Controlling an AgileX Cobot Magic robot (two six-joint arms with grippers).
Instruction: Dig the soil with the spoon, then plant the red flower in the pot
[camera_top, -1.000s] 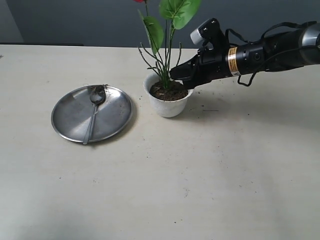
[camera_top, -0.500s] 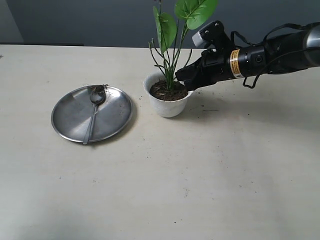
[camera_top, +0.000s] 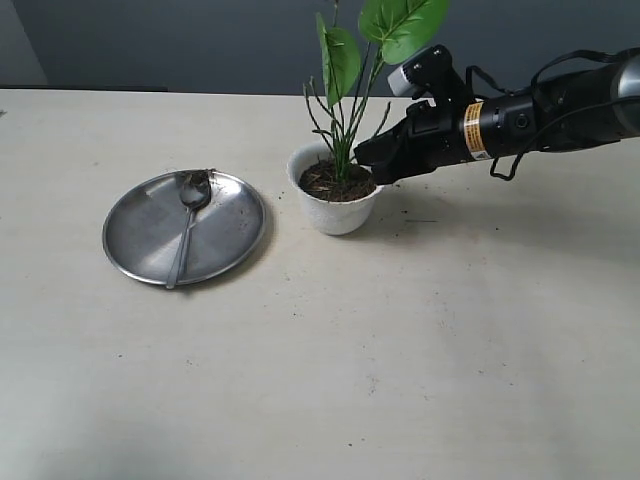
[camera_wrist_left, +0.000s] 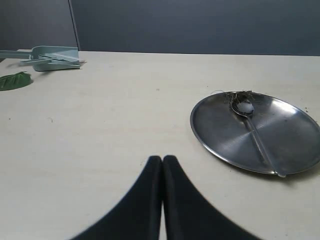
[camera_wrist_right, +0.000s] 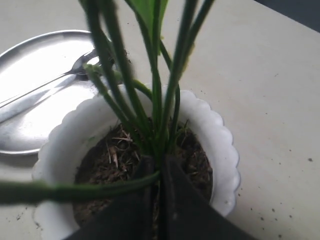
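The right gripper (camera_top: 364, 158) reaches in over the pot's (camera_top: 335, 215) rim from about two o'clock in the exterior view, its tips low over the soil (camera_top: 330, 182). In the right wrist view its jaws (camera_wrist_right: 159, 167) are pressed almost together and pinch the flower (camera_wrist_right: 156, 110) at the foot of its bundled stems, just above the dark, fibrous soil (camera_wrist_right: 110, 160) that fills the scalloped white pot (camera_wrist_right: 220, 135). The flower (camera_top: 343, 60) stands nearly upright in the middle of the pot, leaning slightly toward one o'clock, with its broad leaves above the gripper and its top running out of the frame. At nine o'clock from the pot, close but apart, lies the steel plate (camera_top: 140, 230). The spoon (camera_top: 183, 240) rests on it, bowl at twelve o'clock with crumbs of soil and handle toward six. The left gripper (camera_wrist_left: 162, 160) hovers over the bare table (camera_top: 400, 350) away from the plate (camera_wrist_left: 220, 130), its jaws shut together on nothing.
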